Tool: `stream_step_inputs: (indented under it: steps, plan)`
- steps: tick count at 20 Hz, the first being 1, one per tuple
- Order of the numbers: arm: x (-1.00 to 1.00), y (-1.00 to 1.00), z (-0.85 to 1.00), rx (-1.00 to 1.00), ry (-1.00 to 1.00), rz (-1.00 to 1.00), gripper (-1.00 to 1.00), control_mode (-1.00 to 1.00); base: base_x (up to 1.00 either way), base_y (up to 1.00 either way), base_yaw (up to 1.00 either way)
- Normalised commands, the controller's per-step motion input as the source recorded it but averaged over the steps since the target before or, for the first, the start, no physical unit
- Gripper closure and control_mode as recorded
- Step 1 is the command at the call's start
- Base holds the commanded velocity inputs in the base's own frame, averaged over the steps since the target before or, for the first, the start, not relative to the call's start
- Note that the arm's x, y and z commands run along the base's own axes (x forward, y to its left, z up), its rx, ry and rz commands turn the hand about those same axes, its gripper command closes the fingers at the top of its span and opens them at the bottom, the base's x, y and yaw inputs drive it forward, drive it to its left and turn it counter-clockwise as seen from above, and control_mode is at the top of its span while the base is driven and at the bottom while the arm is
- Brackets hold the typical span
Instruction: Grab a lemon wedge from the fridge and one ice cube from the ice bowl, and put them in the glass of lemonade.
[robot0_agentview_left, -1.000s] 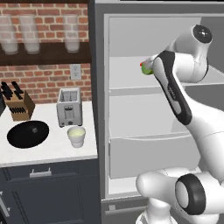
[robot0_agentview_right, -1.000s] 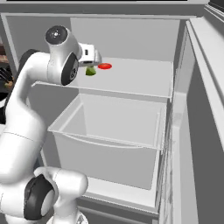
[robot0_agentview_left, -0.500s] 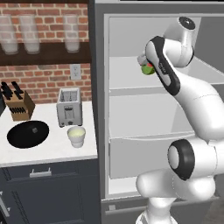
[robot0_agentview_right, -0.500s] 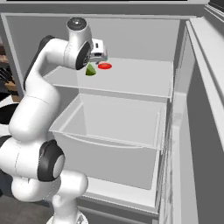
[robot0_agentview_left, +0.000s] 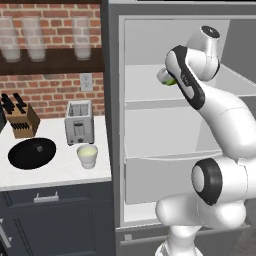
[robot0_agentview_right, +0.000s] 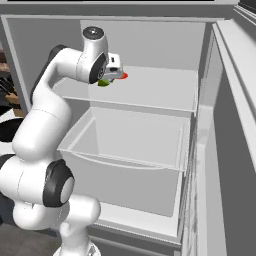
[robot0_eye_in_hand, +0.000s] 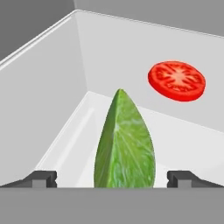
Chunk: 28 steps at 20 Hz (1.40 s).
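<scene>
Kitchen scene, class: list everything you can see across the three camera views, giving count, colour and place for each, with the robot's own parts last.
lemon wedge: 1, yellow-green, upper fridge shelf, between the open fingertips
tomato slice: 1, red, same shelf, beyond the wedge
fridge: 1, dark grey, white inside, door open
drawer: 1, clear, below the shelf
glass of lemonade: 1, whitish, counter front
ice bowl: 1, black, counter left
toaster: 1, silver, behind the glass
knife block: 1, wooden, counter back
tall glasses: 3, clear, wall shelf
gripper: 1, dark tips, open, around the wedge
</scene>
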Motion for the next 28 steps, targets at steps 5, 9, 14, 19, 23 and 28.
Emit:
stream_step_inputs:
  steps: [5,9,14,19,23,28]
  plan:
    - [0.04,0.0,-0.16,0.0,0.0,0.01,-1.0,-1.0,0.0,0.0,0.0]
    - [0.19,0.01,0.01,-0.02,0.02,0.0,-1.0,-1.0,0.0,0.0,0.0]
    - [0.18,0.0,0.01,-0.01,0.05,0.0,-1.0,-1.0,0.0,0.0,0.0]
    - [0.02,0.0,0.07,-0.01,0.05,0.0,-1.0,-1.0,0.0,0.0,0.0]
    - [0.0,0.0,-0.15,0.0,0.08,0.0,-1.0,-1.0,0.0,0.0,0.0]
    - [0.0,0.0,-0.31,0.0,0.03,0.0,-1.0,-1.0,0.0,0.0,0.0]
